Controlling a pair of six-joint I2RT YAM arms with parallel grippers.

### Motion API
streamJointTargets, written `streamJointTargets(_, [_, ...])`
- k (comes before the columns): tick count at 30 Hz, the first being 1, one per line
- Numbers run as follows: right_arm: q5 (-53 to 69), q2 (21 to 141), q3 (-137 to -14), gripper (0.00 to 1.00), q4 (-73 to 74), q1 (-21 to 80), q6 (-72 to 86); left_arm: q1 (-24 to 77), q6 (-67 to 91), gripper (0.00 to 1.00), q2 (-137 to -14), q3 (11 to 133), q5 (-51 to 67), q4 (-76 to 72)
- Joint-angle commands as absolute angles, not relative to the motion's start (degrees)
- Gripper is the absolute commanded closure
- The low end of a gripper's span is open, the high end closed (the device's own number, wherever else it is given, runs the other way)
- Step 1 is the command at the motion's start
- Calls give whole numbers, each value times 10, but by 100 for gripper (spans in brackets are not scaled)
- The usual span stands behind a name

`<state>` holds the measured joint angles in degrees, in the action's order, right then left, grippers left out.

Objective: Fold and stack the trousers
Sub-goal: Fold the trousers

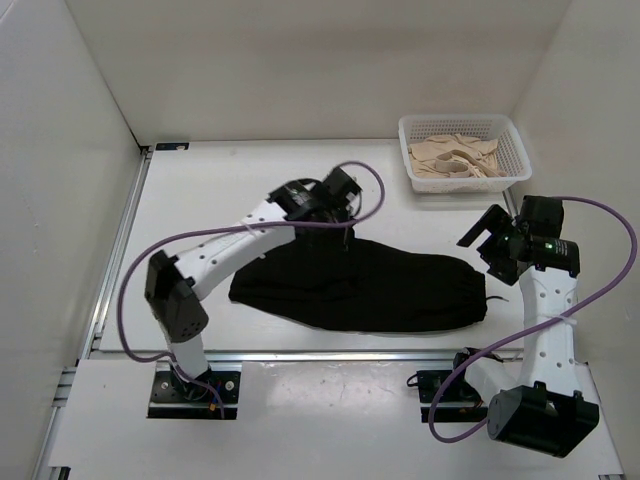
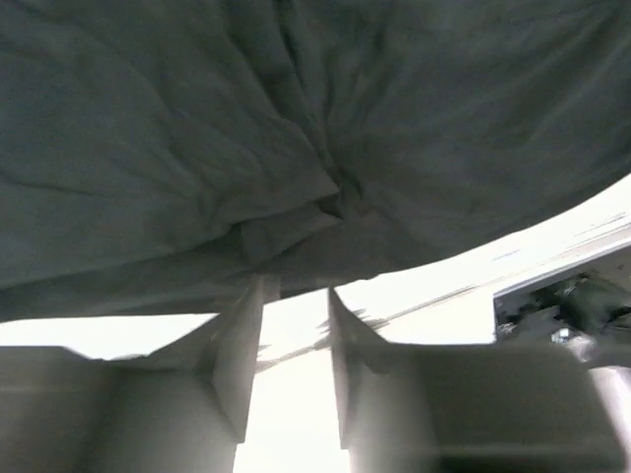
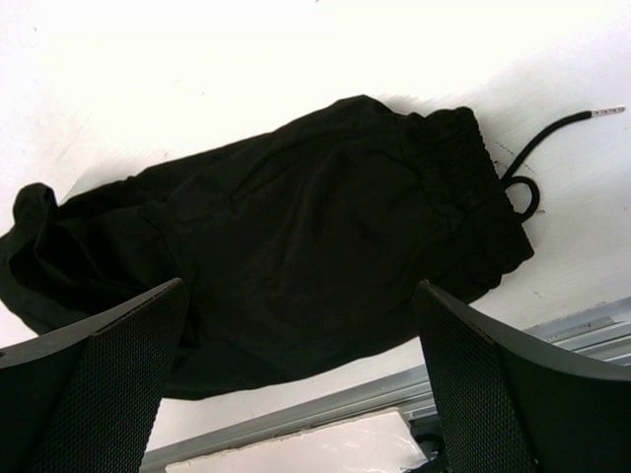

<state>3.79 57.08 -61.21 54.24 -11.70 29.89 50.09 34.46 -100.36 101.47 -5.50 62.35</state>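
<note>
Two pincers work here: my left pincer (image 2: 296, 296) stands narrowly parted, tips at the upper edge of the trousers (image 1: 370, 285) with nothing between them, and my right pincer (image 3: 299, 291) gapes wide above the waistband end. One pair of trousers lies across the middle of the top view, with one drawstring (image 3: 552, 133) at its right and one basket (image 1: 455, 119) upper right. Folding seems at an early step; next I should pinch that upper edge and draw it over the lower one.

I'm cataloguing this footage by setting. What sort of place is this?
Probably a robotics lab test cell: white walls box in the table, two arms bolted at its edge, trousers laid out.
</note>
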Motion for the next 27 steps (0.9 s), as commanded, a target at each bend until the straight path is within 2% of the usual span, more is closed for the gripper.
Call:
streamJointTargets(1, [43,569,-617,0,521,-115,296,544,371,51,-1046,1006,-75,614])
streamJointTargets(2, [43,569,-617,0,521,-115,296,551,378,24,-1069,1012,-80,609])
streamJointTargets(3, [43,569,-617,0,521,-115,296,557,378,9,-1081,1017,-88,609])
streamJointTargets(4, [43,569,-617,0,521,-115,296,569,384,0,-1094,1033,-109,614])
streamJointTargets(10, [43,563,-617,0,532,-110,296,582,403,0,-1193,1089,-181,652])
streamJointTargets(14, [43,558,-617,0,532,-110,291,582,403,12,-1222,1083,-198,652])
streamJointTargets(18, [43,558,-612,0,532,-110,291,582,415,36,-1216,1076,-214,657])
streamJointTargets(19, [43,558,-612,0,532,-110,291,582,422,52,-1216,1071,-220,657])
streamJointTargets(22, [48,558,-606,0,532,-110,291,582,433,77,-1189,1071,-239,665])
streamJointTargets(23, [48,558,-606,0,532,-110,291,582,439,90,-1184,1071,-245,683])
streamJointTargets(27, [48,563,-606,0,527,-110,291,582,444,90,-1151,1071,-250,695])
